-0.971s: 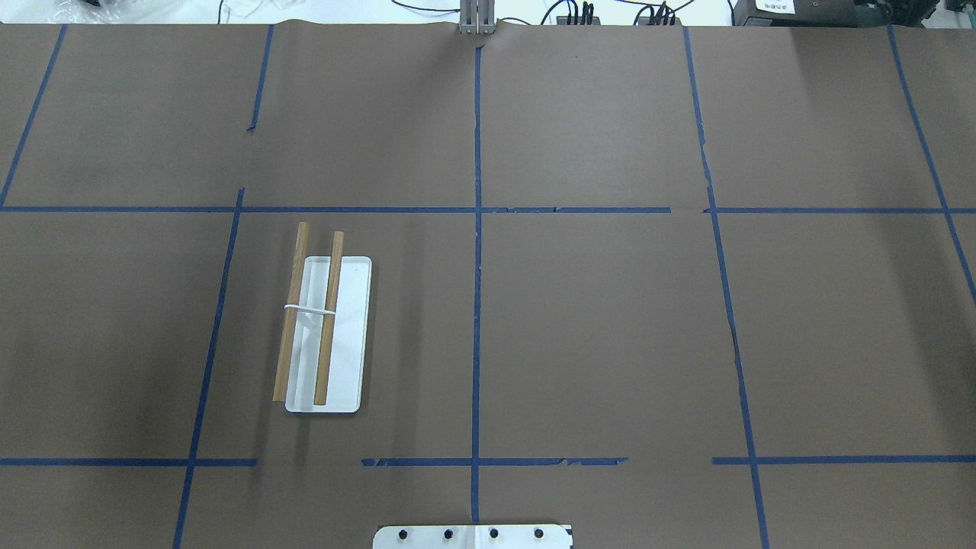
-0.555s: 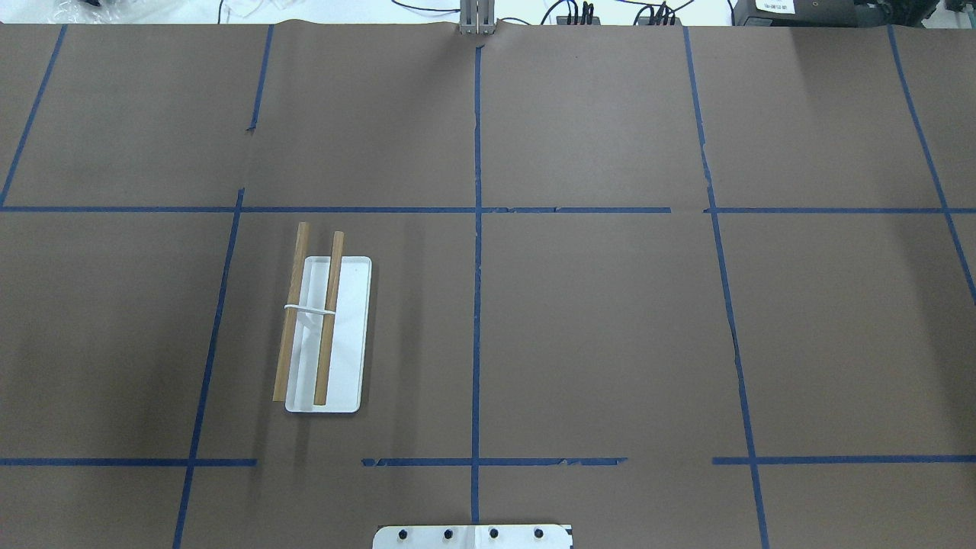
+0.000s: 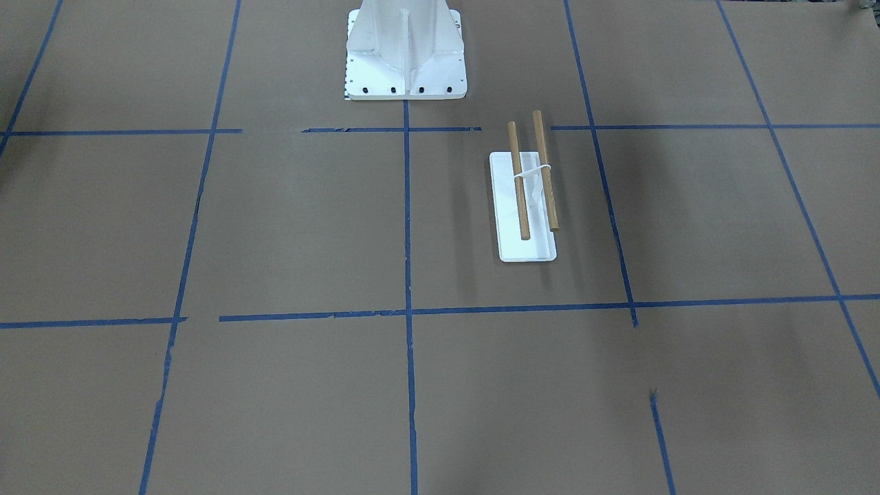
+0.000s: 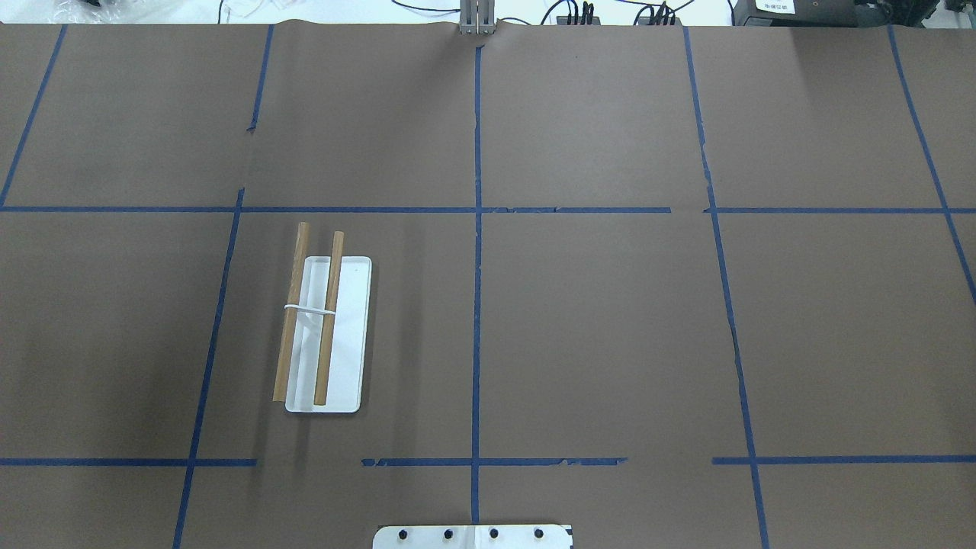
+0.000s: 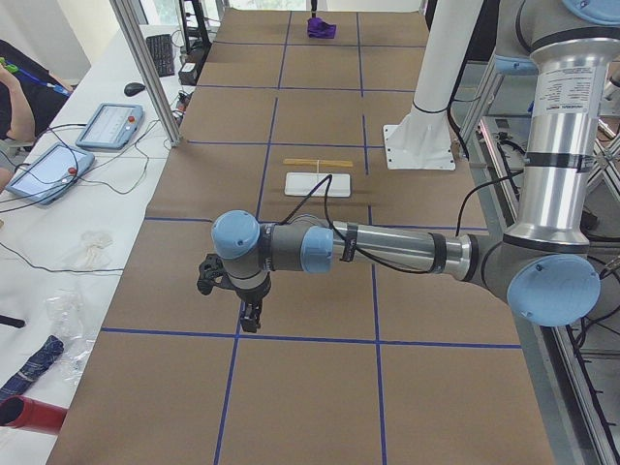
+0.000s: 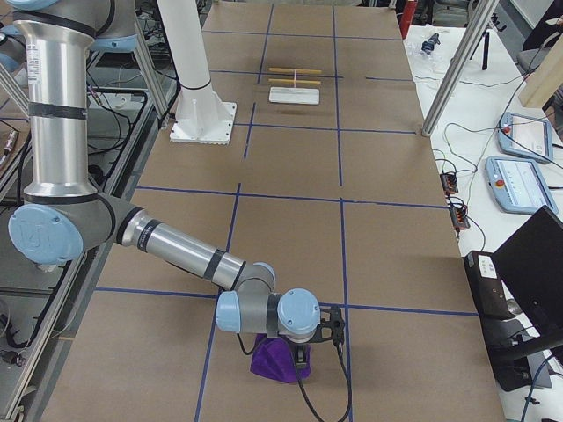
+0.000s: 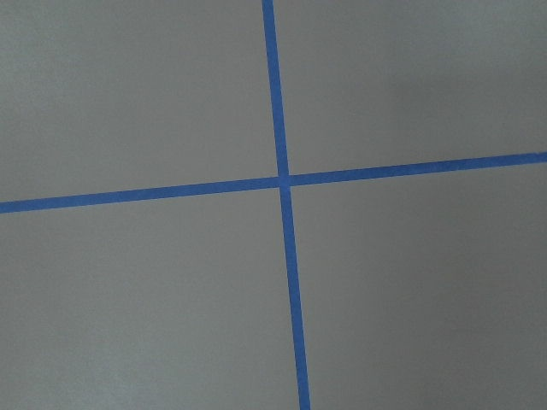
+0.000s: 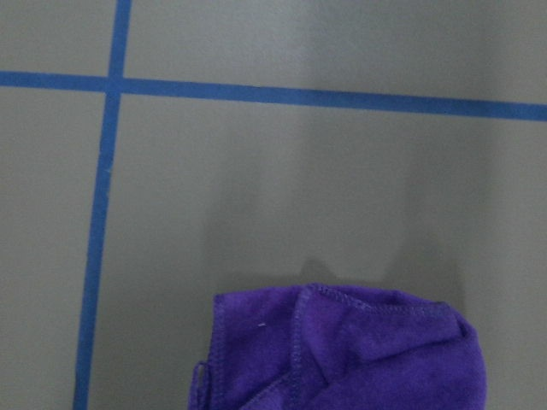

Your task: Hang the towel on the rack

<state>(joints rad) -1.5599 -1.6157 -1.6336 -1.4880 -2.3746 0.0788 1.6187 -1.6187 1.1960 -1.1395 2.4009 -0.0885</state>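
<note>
The rack (image 4: 320, 328) stands on the brown table on my left side, two wooden dowels over a white base; it also shows in the front view (image 3: 526, 199). The purple towel (image 6: 277, 362) lies crumpled at the table's far right end, and its stitched edge fills the bottom of the right wrist view (image 8: 342, 350). My right gripper (image 6: 302, 356) hangs just over the towel; I cannot tell whether it is open. My left gripper (image 5: 250, 316) points down over bare table near the left end, far from the rack; I cannot tell its state. Neither gripper shows in the overhead or front views.
The white bolted pedestal (image 3: 405, 55) stands at the robot's base. Blue tape lines (image 4: 476, 229) grid the table. Tablets and cables (image 5: 107, 126) lie on the side bench beyond the far edge. A metal post (image 5: 145, 68) rises at that edge.
</note>
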